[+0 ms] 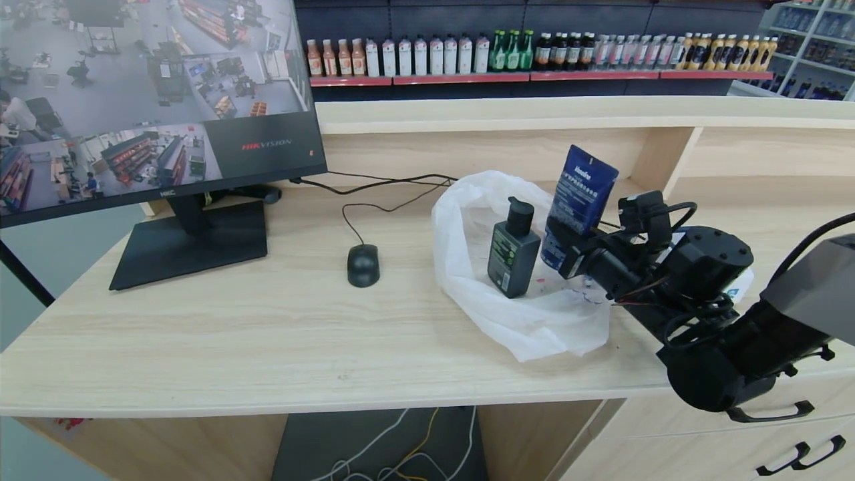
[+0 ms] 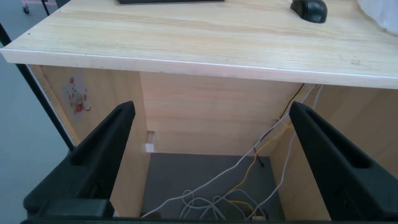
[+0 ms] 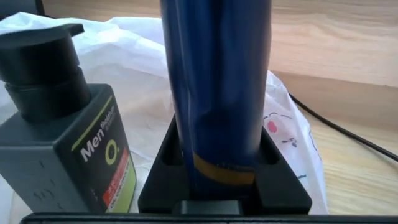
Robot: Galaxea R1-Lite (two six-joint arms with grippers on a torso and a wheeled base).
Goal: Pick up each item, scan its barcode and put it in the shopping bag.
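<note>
One blue tube, clamped in the right gripper. One dark bottle stands upright in one shopping bag. Left gripper fingers are apart, holding nothing.

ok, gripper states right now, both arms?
Left gripper: open, empty, low in front of the counter.
Right gripper: closed on the blue tube, over the shopping bag.
</note>
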